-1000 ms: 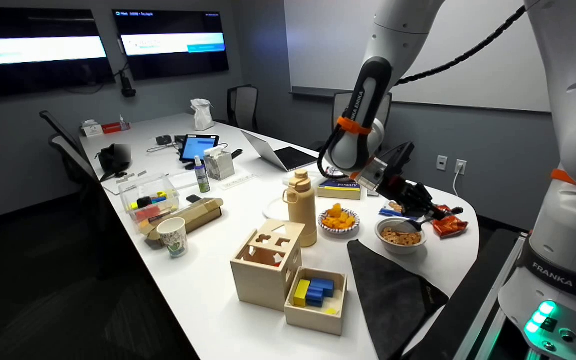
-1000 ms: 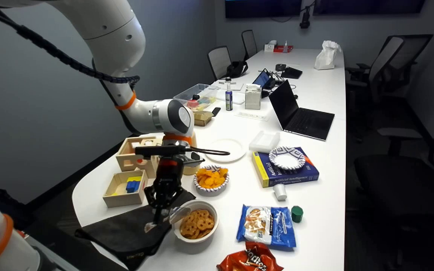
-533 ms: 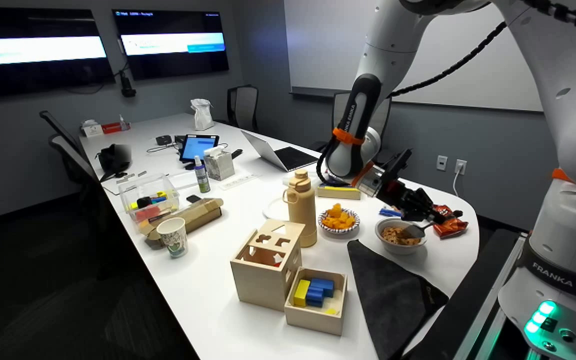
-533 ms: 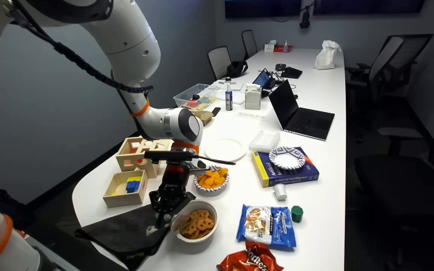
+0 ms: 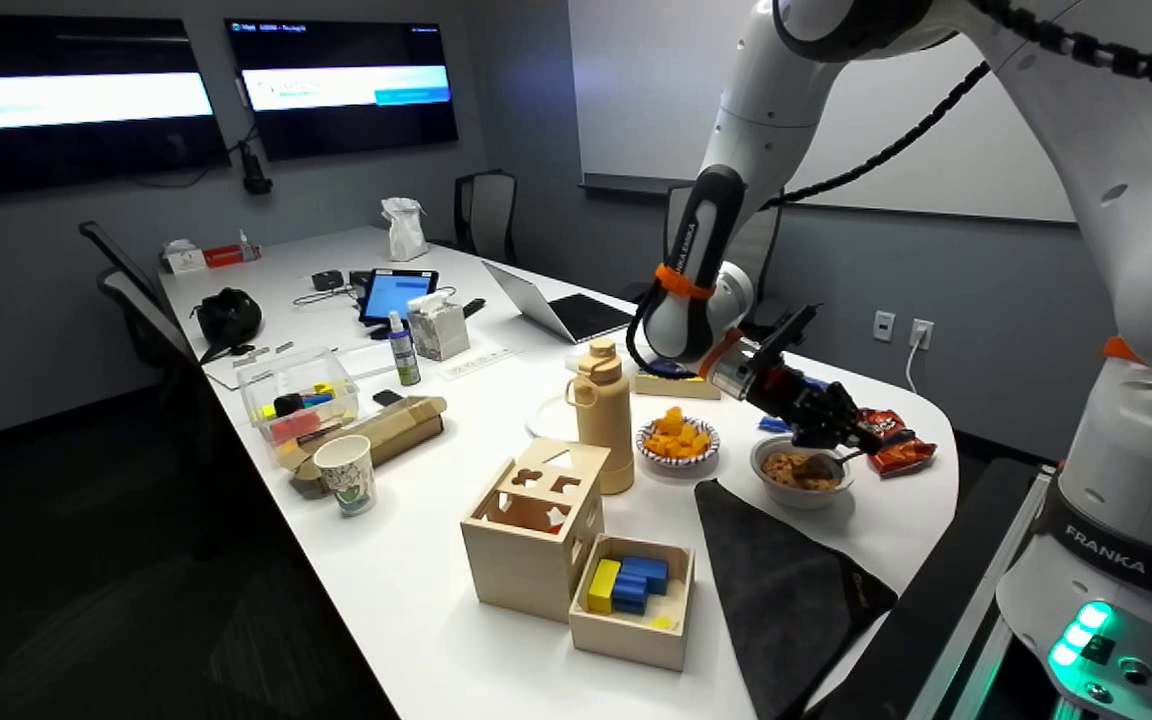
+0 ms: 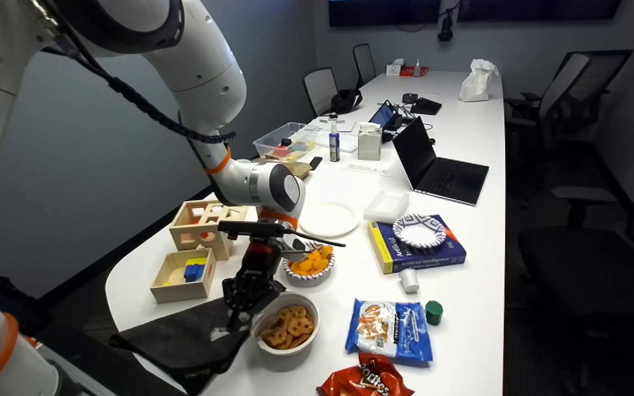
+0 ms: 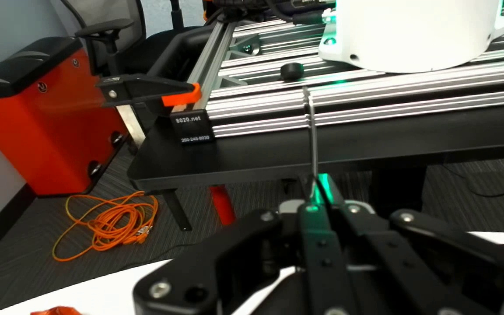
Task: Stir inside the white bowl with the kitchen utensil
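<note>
In an exterior view, the white bowl (image 5: 801,496) is standing upright on the table (image 5: 406,560), holding orange-brown snack pieces (image 5: 786,468). The gripper (image 5: 874,440) is hanging over the bowl's rim and pinching a kitchen utensil (image 5: 823,463), whose head is sitting inside the bowl, apparently among the pieces. Grasping the utensil and bringing it into the bowl are therefore looking done; stirring is probably under way, though nothing is showing how many strokes are finished. What is remaining, I judge, is working the head around without tipping pieces over the rim. Right of the bowl, the arm's base (image 5: 1126,490) is bearing "FRANKA EMIK", cut off by the view's edge; far behind and left of the bowl, a wall screen (image 5: 71,105) is showing "YOTA".

In an exterior view, right of the bowl, a blue snack bag (image 6: 388,331) is reading "ORIGINAL" and, less clearly, "Crisps"; nearer the camera than the bowl, a red bag (image 6: 369,378) is carrying what is looking like "Doritos". Behind and right of the bowl, a book (image 6: 405,254) is displaying "Artificial Intelligence".

In the wrist view, the gripper is clasping the utensil's thin handle; the bowl is not showing clearly. Well apart from the bowl, a black end cap (image 7: 192,127) is bearing "8020.net" and "260-248-8030".
</note>
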